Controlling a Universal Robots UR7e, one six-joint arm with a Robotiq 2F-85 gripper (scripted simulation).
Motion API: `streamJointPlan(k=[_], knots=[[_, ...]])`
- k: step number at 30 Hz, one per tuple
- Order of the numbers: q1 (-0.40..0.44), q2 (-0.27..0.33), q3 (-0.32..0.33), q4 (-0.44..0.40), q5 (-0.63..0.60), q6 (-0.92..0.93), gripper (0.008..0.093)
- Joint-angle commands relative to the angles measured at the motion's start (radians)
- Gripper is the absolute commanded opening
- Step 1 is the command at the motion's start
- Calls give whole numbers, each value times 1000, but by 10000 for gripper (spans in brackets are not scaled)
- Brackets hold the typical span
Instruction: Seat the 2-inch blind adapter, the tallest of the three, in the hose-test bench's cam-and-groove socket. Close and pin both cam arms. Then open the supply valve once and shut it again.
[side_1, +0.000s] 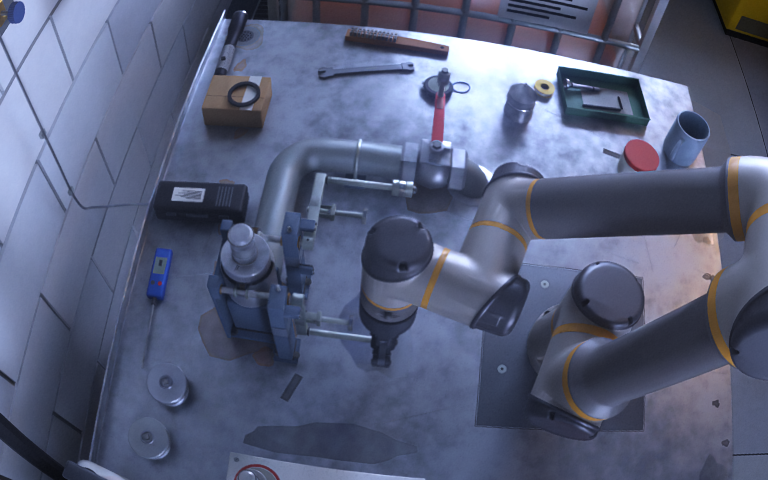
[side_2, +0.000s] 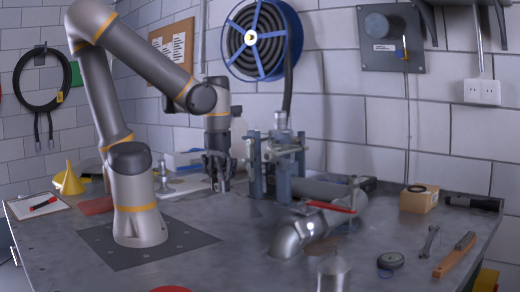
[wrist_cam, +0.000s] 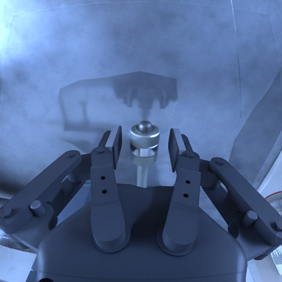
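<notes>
The tall blind adapter (side_1: 244, 249) stands upright in the blue socket (side_1: 266, 294) at the end of the elbow pipe. A steel pin (side_1: 338, 335) sticks out sideways from the socket's near cam arm. Its knobbed end (wrist_cam: 144, 139) lies between the fingers of my gripper (wrist_cam: 144, 146), which is open and holds nothing. A second pin (side_1: 342, 213) sticks out of the far cam arm. The supply valve (side_1: 436, 164) sits on the pipe, with its red handle (side_1: 438, 116) pointing across the pipe toward the bench's far side.
A green tray (side_1: 601, 96) sits at the far right corner, with a mug (side_1: 686, 137) and a red-lidded jar (side_1: 639, 155) near it. Two shorter adapters (side_1: 167, 384) (side_1: 148, 437) stand near the front left. A cardboard box (side_1: 237, 101), a wrench (side_1: 365, 69) and a brush (side_1: 396, 41) lie at the back.
</notes>
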Motion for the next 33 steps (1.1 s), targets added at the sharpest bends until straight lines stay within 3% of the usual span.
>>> streamJointPlan(k=[1,7,16,25,33], knots=[[0,0,0,0,0,0,520],[0,-11,-7,17,0,0,520],[0,-115,-99,212,0,0,520],[0,-133,-121,254,0,0,520],[0,-186,-214,398,0,0,520]])
